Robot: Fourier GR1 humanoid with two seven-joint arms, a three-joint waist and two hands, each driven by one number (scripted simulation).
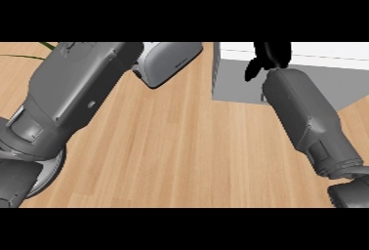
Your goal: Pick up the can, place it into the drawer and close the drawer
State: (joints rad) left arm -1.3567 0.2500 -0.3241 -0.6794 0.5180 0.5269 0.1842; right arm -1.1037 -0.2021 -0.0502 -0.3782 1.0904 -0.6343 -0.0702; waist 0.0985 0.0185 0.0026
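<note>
Reaching over the white drawer (288, 73) at the tabletop's (187, 146) far right corner, right hand (268, 59) shows dark fingers, state not discernible; can not visible, possibly held or deposited; left hand out of view; drawer closing apparently outstanding.

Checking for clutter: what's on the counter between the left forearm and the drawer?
In the head view, a grey, rounded object lies between the left forearm and the drawer.

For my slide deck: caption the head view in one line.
Right black hand reaches over the white box-shaped drawer unit on the light wooden counter; no can visible.
</note>
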